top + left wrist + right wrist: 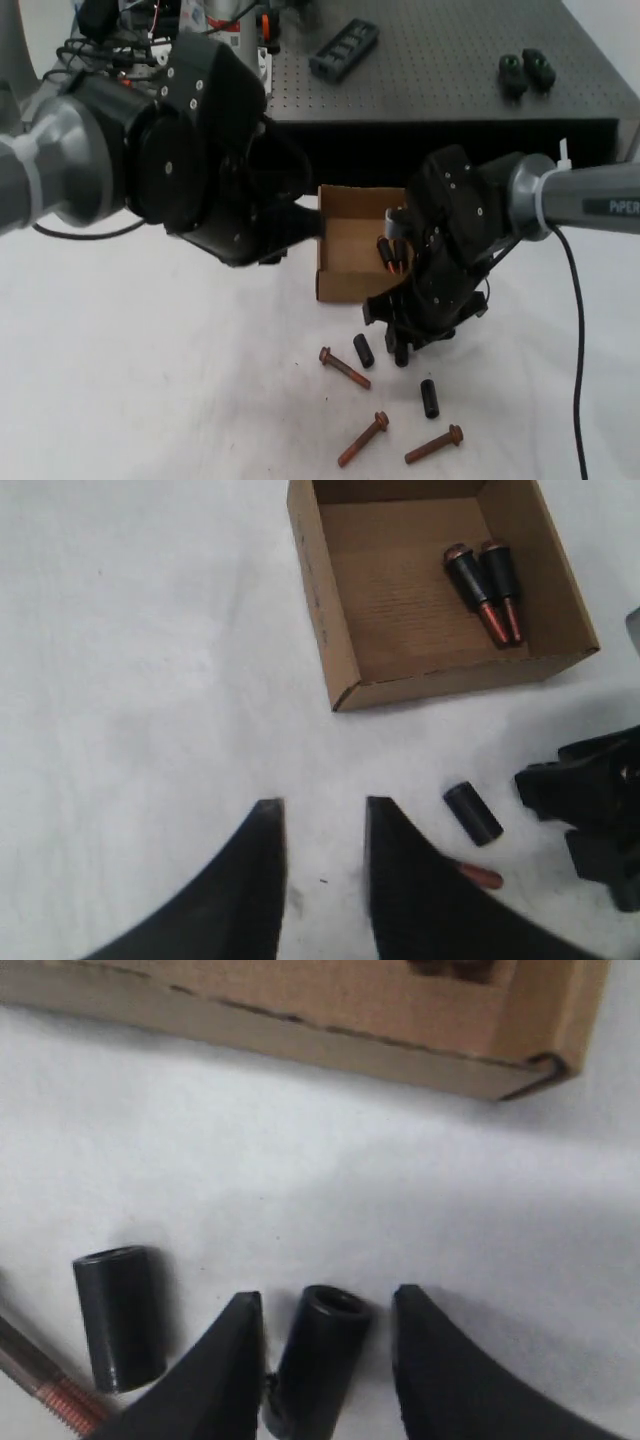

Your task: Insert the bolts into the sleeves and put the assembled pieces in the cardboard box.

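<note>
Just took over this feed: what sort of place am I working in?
Likely a lab or workshop bench: a perforated metal plate behind, tangled cables, and a white cloth under the cardboard box.

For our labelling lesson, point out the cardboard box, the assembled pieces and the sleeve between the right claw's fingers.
cardboard box (400, 590): left wrist view, bare part of its floor.
assembled pieces (468, 580): left wrist view, one piece's black sleeve.
sleeve (320, 1355): right wrist view, its side.

White bench surface (150, 380) before a dark perforated table (450, 60).
</note>
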Tool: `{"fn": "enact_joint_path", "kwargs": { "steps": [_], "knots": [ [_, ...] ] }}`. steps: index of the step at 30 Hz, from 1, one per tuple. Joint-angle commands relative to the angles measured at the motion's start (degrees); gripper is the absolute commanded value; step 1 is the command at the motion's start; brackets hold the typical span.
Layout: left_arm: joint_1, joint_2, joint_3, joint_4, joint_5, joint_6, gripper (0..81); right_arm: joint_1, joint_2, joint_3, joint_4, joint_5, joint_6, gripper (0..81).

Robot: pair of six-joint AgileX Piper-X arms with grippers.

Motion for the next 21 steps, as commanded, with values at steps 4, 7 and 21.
{"fn": "enact_joint_path", "kwargs": {
  "steps": [4,7,21],
  "knots": [
    [-0.1,-0.5,0.0,-0.7,5.2,-0.3,25.1,0.5,1.0,-0.7,3.0,-0.2,-2.7,19.5],
    [-0.1,-0.5,0.0,-0.7,6.0,-0.3,35.9,0.5,1.1,-0.7,4.9,-0.2,-2.6,23.5],
    [-0.2,1.1,0.0,0.7,8.8,-3.9,42.0,-1.7,-2.2,-0.5,5.6,2.6,-7.9,6.1]
  ]
}}
